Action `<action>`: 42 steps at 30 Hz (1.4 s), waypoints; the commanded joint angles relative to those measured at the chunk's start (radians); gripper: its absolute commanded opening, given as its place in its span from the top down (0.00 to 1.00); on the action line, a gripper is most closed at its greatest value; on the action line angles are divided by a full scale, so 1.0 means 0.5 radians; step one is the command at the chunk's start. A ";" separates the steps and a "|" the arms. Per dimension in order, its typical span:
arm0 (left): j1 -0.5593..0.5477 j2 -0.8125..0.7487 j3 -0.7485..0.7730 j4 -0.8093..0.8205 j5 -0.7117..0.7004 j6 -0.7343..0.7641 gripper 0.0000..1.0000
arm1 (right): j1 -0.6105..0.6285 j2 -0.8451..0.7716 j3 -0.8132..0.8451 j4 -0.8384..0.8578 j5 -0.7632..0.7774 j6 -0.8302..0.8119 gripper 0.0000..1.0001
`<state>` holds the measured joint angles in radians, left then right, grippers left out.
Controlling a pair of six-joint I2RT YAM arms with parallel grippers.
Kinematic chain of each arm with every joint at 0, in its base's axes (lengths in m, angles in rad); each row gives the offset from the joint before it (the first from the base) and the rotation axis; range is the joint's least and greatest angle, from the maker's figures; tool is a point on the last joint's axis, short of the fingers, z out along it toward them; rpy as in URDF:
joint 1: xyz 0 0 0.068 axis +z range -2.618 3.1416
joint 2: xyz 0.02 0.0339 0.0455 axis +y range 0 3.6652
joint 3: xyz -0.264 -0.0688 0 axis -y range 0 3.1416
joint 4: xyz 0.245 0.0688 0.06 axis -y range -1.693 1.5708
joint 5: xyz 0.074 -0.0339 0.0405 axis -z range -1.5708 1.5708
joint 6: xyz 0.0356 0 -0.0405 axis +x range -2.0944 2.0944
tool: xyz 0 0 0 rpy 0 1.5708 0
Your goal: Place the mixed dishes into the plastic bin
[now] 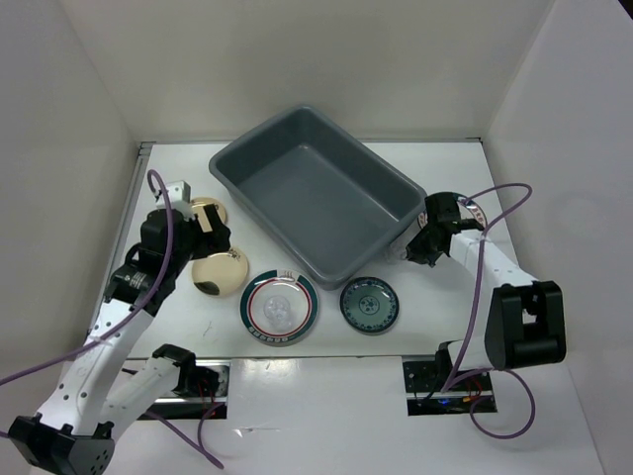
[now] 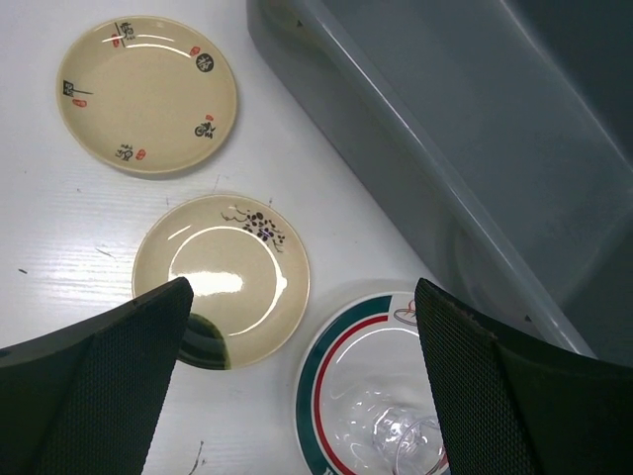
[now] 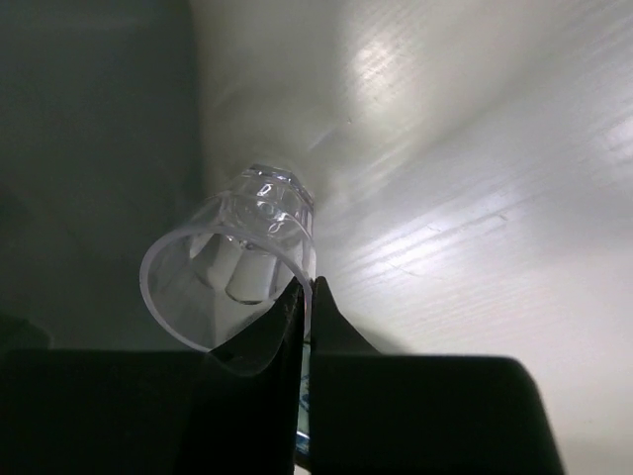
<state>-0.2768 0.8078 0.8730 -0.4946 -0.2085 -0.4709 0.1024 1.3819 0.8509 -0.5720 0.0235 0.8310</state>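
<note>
Closest to the lens, the right gripper [image 3: 307,297] has its two black fingers pinched together on the rim of a clear cup [image 3: 232,277]. The cup is tipped with its mouth toward the camera. Cup and gripper sit just outside the near right corner of the plastic bin [image 1: 232,173], a large dark grey tub set at a slant in the middle of the white table [image 1: 445,317].

The left gripper [image 2: 302,297] hangs with its fingers spread wide, gripping nothing, over the near gold plate [image 2: 223,277]. The far gold plate [image 2: 148,94] lies apart from it, and both are left of the bin.

In front of the bin lies a red-and-green rimmed plate [image 1: 314,305] with a second clear cup [image 1: 280,309] on it. Just to its right is a small teal plate [image 1: 368,304].
</note>
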 commanded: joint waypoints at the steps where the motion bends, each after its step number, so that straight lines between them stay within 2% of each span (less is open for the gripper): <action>1: -0.005 -0.032 0.012 0.050 0.003 0.012 0.00 | 0.013 -0.174 0.111 -0.202 0.103 0.001 1.00; 3: -0.005 -0.051 0.012 0.050 0.003 0.012 0.00 | 0.013 -0.285 0.145 -0.319 0.165 0.025 1.00; 4: -0.005 -0.051 0.012 0.050 -0.015 0.012 0.00 | 0.013 -0.367 0.194 -0.517 0.219 0.050 1.00; 7: -0.005 -0.091 0.012 0.032 -0.037 -0.006 0.00 | 0.013 -0.585 0.313 -0.791 0.351 0.096 1.00; 9: -0.005 -0.109 0.012 0.032 -0.059 -0.006 0.00 | 0.013 -0.659 0.381 -0.890 0.389 0.114 1.00; 12: -0.005 -0.109 -0.006 0.032 -0.059 -0.006 0.00 | -0.012 -0.736 0.703 -0.942 0.389 0.114 1.00; 14: -0.005 -0.109 -0.006 0.032 -0.059 -0.006 0.00 | -0.012 -0.660 0.874 -0.848 0.294 0.050 1.00; 18: -0.005 -0.109 -0.025 0.072 -0.022 0.012 0.00 | -0.012 -0.274 1.178 -0.443 -0.037 -0.045 1.00; 21: -0.005 -0.091 -0.025 0.072 -0.022 0.012 0.00 | -0.012 -0.068 1.252 -0.320 -0.038 -0.103 1.00; 25: -0.005 -0.109 -0.043 0.072 -0.040 0.012 0.00 | 0.028 0.319 1.424 -0.271 -0.117 -0.263 1.00; 29: -0.005 -0.088 -0.043 0.072 -0.040 0.012 0.00 | 0.123 0.647 1.547 -0.307 -0.041 -0.364 1.00; 36: -0.005 -0.051 -0.043 0.072 -0.040 0.012 0.00 | 0.182 0.988 1.615 -0.368 0.106 -0.465 1.00; 37: -0.005 -0.051 -0.043 0.090 -0.040 0.012 0.00 | 0.200 1.028 1.633 -0.393 0.106 -0.490 0.96; 42: -0.005 -0.032 -0.043 0.090 -0.059 0.012 0.00 | 0.246 1.172 1.658 -0.411 0.168 -0.515 0.95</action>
<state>-0.2768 0.7883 0.8524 -0.4927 -0.2268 -0.4736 0.2001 1.9369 1.6382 -0.7666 0.0635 0.6064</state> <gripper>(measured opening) 0.998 0.056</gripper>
